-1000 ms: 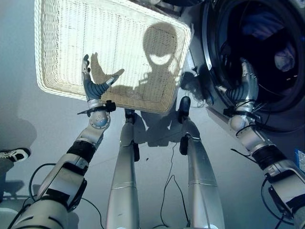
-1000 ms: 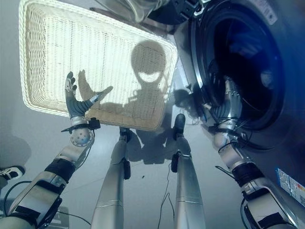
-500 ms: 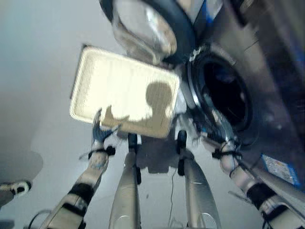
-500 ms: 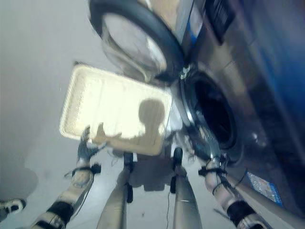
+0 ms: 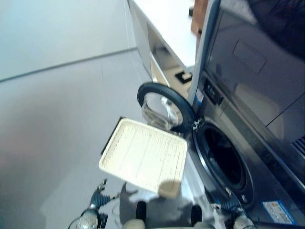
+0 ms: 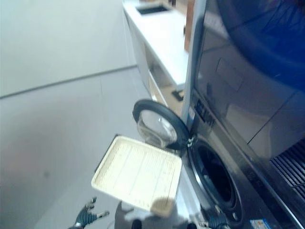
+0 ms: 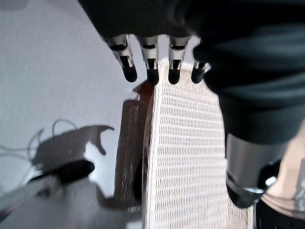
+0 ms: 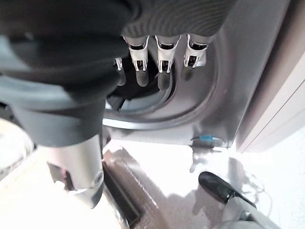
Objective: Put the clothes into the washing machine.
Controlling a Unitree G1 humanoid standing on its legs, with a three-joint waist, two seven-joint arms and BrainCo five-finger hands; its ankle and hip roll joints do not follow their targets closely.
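I can't make out any clothes; the white basket (image 5: 145,156) on the floor looks empty and the washer (image 5: 248,119) drum (image 5: 224,157) is dark, its door (image 5: 164,106) swung open over the basket. My left hand (image 7: 162,59) hangs open short of the basket, holding nothing. My right hand (image 8: 159,55) is open too, near the drum opening.

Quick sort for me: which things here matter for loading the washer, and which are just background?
Job:
washing machine, its door open
drum opening
wicker basket, no clothes in it
left hand
right hand

Background:
white counter
floor
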